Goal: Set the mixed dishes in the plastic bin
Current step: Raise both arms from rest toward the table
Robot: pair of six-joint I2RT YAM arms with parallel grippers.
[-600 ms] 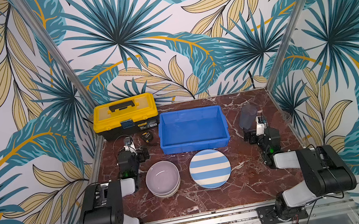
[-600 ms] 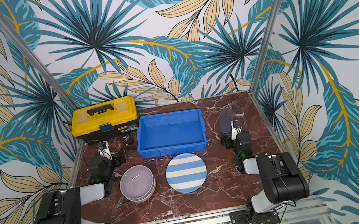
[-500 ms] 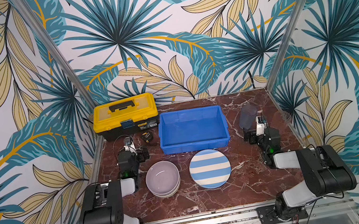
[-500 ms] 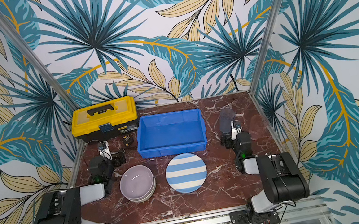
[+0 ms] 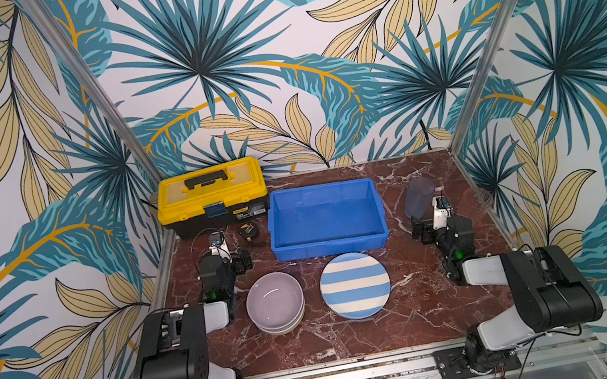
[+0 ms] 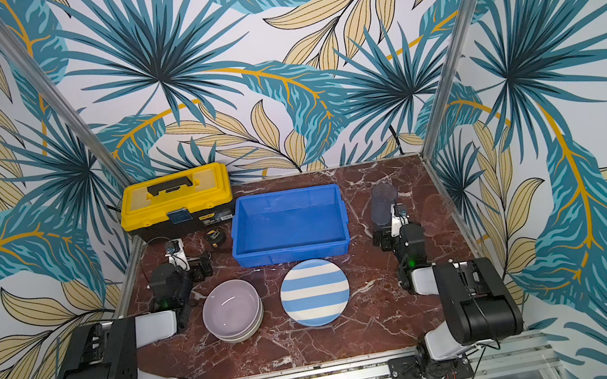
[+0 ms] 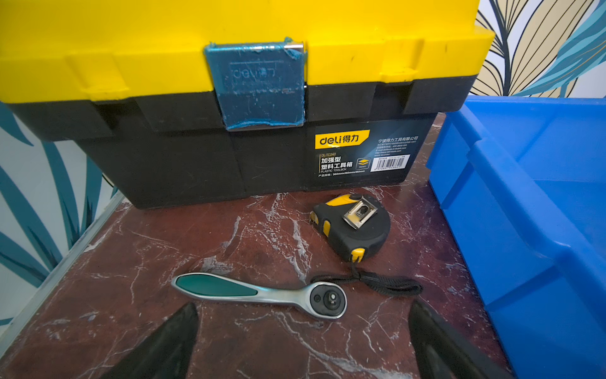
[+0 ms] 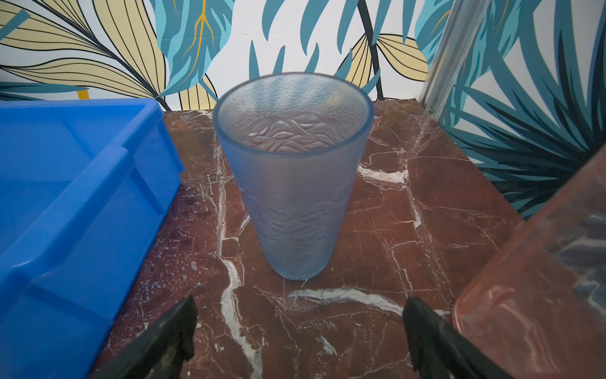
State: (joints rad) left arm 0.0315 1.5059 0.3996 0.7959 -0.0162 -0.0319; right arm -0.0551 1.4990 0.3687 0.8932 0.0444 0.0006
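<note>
My right gripper [image 8: 300,300] sits low, just near of the bluish cup [image 8: 292,177], jaws wide and empty (ready to straddle it, I'd judge). My left gripper [image 7: 304,307], equally wide, faces the toolbox [image 7: 229,42]. The stacked bowls [image 5: 275,301] and striped plate [image 5: 354,285] wait just near of the empty bin [image 5: 330,245].

Glossy red marble tabletop [image 5: 361,336], smooth blue plastic bin [image 5: 325,212], frosted textured bluish tumbler [image 8: 292,183], chromed metal ratchet [image 7: 262,293].
</note>
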